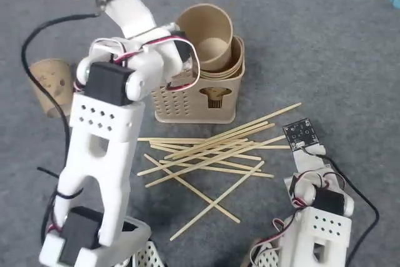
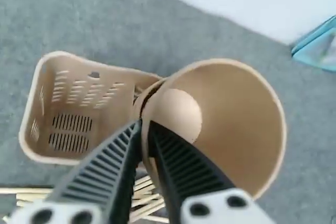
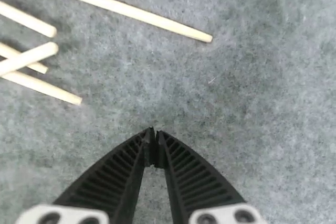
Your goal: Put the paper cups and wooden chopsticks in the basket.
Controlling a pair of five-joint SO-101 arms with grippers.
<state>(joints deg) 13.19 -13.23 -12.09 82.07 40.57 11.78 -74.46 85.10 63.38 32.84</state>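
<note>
The left gripper (image 2: 145,126) pinches the rim of a tan paper cup (image 2: 239,129), its jaws narrowed to a thin slit on the wall. The cup tilts over the slotted beige basket (image 2: 89,95), beside a stack of nested cups already inside; whether its base touches anything is hidden. The right gripper (image 3: 152,148), jaws pressed together and holding nothing, hangs over the grey mat (image 3: 262,93) near scattered chopsticks (image 1: 212,151). Another cup (image 1: 51,84) lies on its side, partly covered by the arm.
</note>
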